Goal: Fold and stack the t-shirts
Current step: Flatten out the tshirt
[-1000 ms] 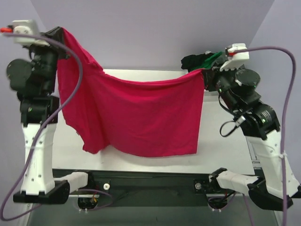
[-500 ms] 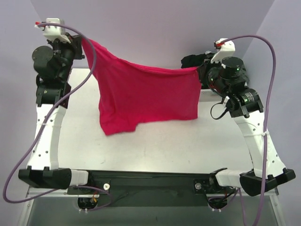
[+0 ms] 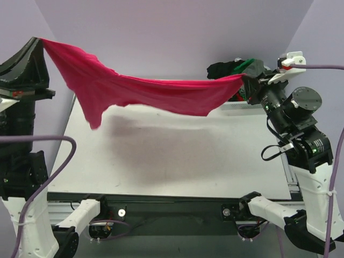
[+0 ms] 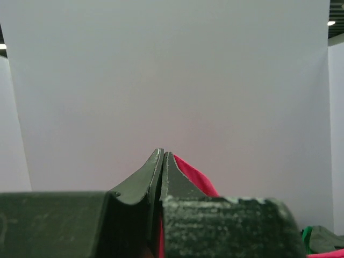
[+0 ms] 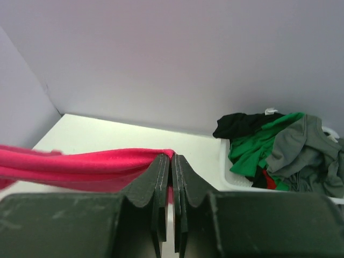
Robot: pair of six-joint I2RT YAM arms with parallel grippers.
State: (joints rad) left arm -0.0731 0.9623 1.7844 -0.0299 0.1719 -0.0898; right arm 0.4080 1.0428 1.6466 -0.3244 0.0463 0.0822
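A crimson-red t-shirt [image 3: 150, 91] hangs stretched in the air above the white table [image 3: 172, 161], held at both ends. My left gripper [image 3: 38, 41] is shut on its left corner, high at the upper left; the left wrist view shows red cloth [image 4: 193, 177] pinched between the closed fingers. My right gripper [image 3: 244, 79] is shut on the right corner, and in the right wrist view the red t-shirt [image 5: 80, 166] runs off to the left from it. More t-shirts, green [image 5: 258, 145], grey [image 5: 306, 148] and black [image 5: 239, 124], lie heaped at the far right.
The heap sits in a white plastic basket [image 5: 228, 180] at the table's far right corner, just behind my right gripper. Purple cables [image 3: 48, 156] loop around both arms. A purple wall [image 3: 172, 37] backs the table.
Both arms have swung up and outward, pulling the red t-shirt from a hanging sheet into a taut, nearly horizontal band. Its lower hem has lifted off toward the back.
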